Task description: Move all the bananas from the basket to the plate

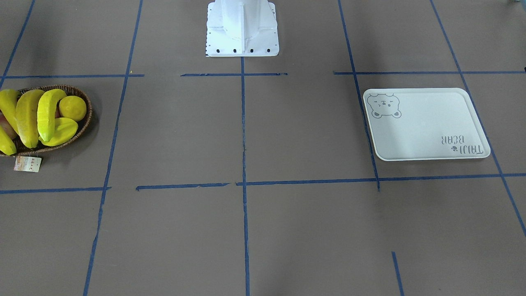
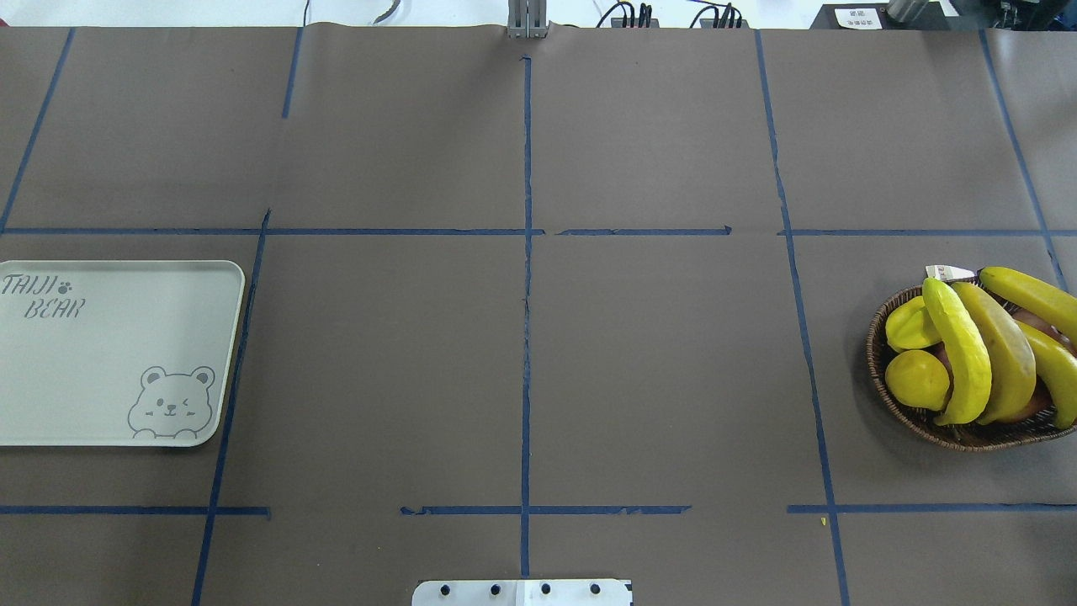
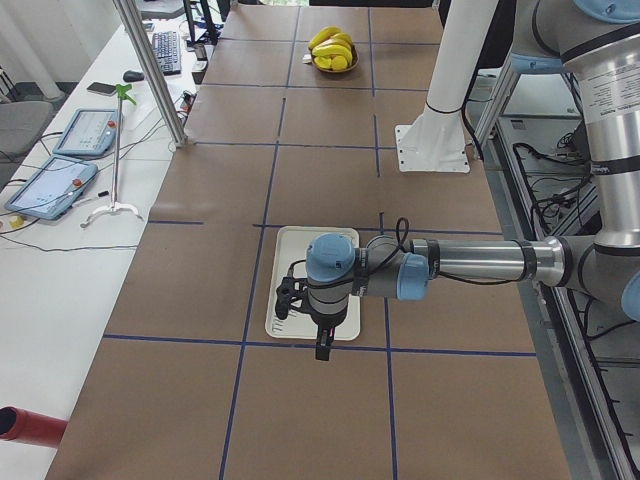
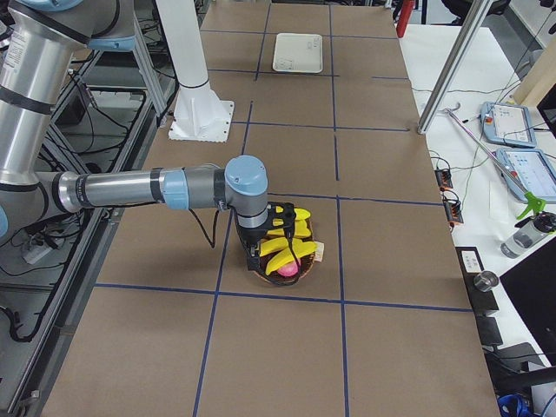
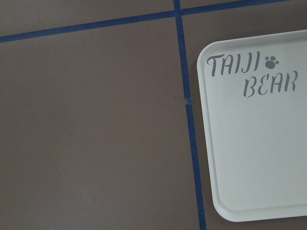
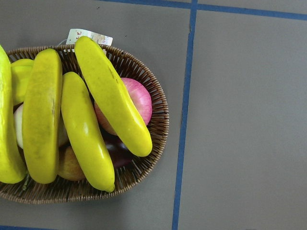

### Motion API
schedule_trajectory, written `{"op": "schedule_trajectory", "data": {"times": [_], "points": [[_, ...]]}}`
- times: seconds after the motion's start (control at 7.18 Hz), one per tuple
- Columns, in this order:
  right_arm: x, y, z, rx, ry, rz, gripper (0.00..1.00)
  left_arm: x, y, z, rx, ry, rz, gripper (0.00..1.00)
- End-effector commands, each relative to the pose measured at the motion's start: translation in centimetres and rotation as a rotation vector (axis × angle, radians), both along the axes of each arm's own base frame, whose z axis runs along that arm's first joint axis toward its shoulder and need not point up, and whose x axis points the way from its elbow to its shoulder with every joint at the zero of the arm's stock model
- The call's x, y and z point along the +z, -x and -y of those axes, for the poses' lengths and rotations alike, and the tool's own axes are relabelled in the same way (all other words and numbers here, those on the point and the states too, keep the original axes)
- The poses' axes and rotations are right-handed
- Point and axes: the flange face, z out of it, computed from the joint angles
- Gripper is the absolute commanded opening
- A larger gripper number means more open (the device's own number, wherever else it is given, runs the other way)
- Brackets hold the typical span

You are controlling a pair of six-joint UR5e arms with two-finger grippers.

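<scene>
- We see the left gripper (image 3: 321, 348) and the right gripper (image 4: 259, 254) only from the side. Their fingers are apart.
- The right gripper hangs over the wicker basket (image 6: 158, 120) and hides part of it.
- All four bananas (image 6: 86, 129) lie in the basket, on top of a half-hidden pink fruit (image 6: 139, 98).
- The plate (image 2: 109, 370) lies far off at the other end, below the left gripper.
- Brown paper with blue tape lines (image 2: 527, 337) covers the table (image 2: 656, 370).
- Tablets (image 3: 60, 185) sit on a white desk beside it.
</scene>
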Motion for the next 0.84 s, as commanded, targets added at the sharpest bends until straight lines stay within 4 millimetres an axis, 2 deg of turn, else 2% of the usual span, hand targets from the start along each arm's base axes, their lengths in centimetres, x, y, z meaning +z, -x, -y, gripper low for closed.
{"op": "schedule_trajectory", "data": {"times": [0.0, 0.28, 0.42, 0.7], "points": [[0.0, 0.0, 0.0, 0.000, 0.000, 0.000, 0.99, -0.1, 0.0, 0.0, 0.000, -0.001, 0.000, 1.00], [-0.2, 0.2, 0.3, -0.029, -0.062, 0.002, 0.99, 0.0, 0.0, 0.0, 0.000, 0.001, 0.000, 1.00], [-0.1, 1.6, 0.8, -0.089, -0.127, 0.005, 0.99, 0.3, 0.0, 0.0, 0.000, 0.004, 0.000, 1.00], [2.4, 2.9, 1.7, -0.182, -0.256, 0.012, 1.00, 0.7, 0.0, 0.0, 0.000, 0.013, 0.000, 1.00]]}}
